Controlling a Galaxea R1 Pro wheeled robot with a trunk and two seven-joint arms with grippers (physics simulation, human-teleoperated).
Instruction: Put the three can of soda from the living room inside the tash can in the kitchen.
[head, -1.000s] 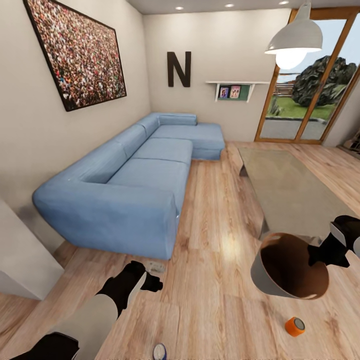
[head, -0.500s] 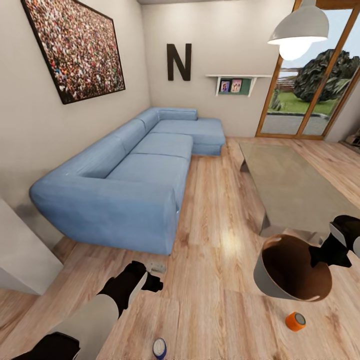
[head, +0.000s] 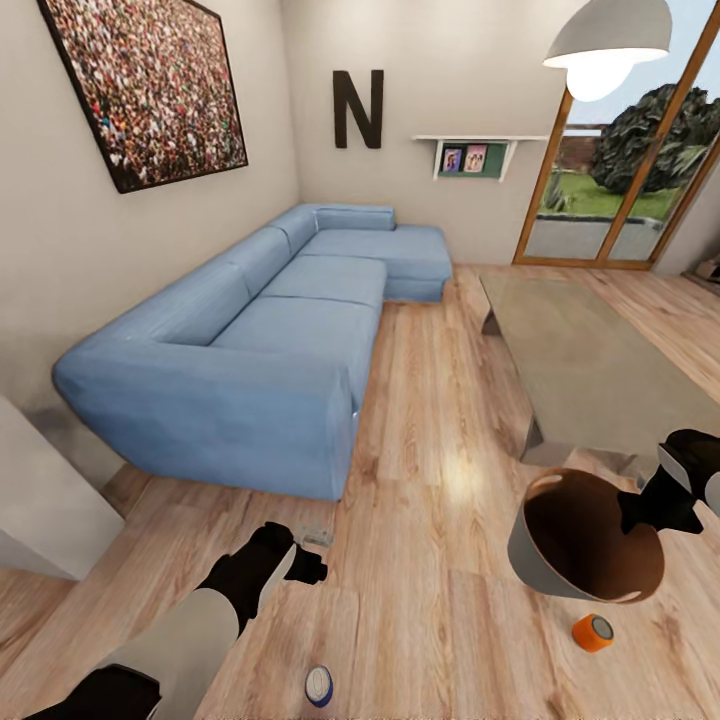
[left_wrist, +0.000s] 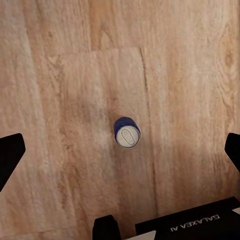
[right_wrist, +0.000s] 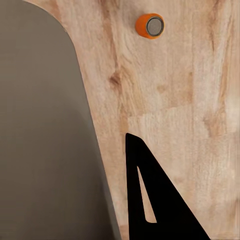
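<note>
Orange shows on one can (head: 592, 632) lying on the wood floor (head: 440, 420) just in front of the bin (head: 580, 545) in your head view; your right wrist view gives it (right_wrist: 150, 25) end-on, grey end toward the camera, apart from the bin's grey wall (right_wrist: 45, 130), whose brown inside you see from the head view alone; a second can (head: 319, 686), blue-sided with a pale top, stands near the lower edge of the head view, and your left wrist view looks straight down on it (left_wrist: 127, 132), upright between the fingertips (left_wrist: 10, 152) spread wide to either side, so your left gripper (head: 300, 560) is open and empty; your right gripper (head: 650, 510) sits at the bin's rim and the bin hangs tilted off the floor, though you cannot tell how its jaws stand; so you count two cans, one bin, one blue sofa (head: 260, 360) and one glass table (head: 590, 370), its near right corner cut off at the frame's right edge.
</note>
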